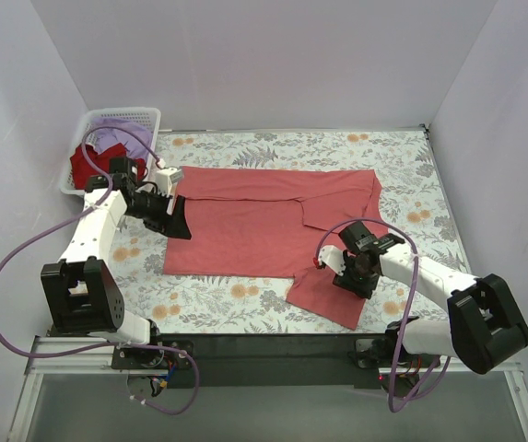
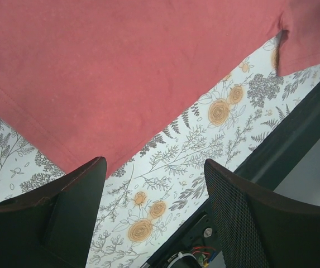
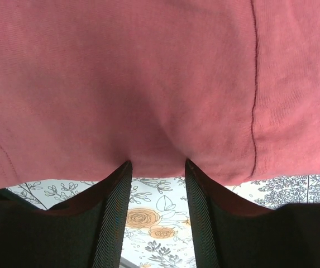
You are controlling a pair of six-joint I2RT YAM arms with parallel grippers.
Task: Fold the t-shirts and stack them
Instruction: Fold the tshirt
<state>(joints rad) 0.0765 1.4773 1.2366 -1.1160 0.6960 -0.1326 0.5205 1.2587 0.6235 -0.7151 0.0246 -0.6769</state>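
The large coral-red t-shirt (image 1: 254,221) lies spread on the floral cloth, one sleeve (image 1: 328,295) pointing to the near right. My left gripper (image 1: 176,216) hovers at the shirt's left edge; in the left wrist view it (image 2: 154,167) is partly open and empty, with the shirt's hem (image 2: 120,72) just beyond the fingertips. My right gripper (image 1: 356,276) is at the near-right sleeve; in the right wrist view it (image 3: 157,167) is open, its fingertips at the edge of the shirt (image 3: 148,84). The darker red t-shirt (image 1: 88,166) and the lavender t-shirt (image 1: 121,138) lie bunched in the basket.
The white lattice basket (image 1: 88,124) stands at the far left corner. The grey-and-orange floral cloth (image 1: 402,175) covers the table. White walls close in the left, back and right. A black rail (image 1: 273,345) runs along the near edge.
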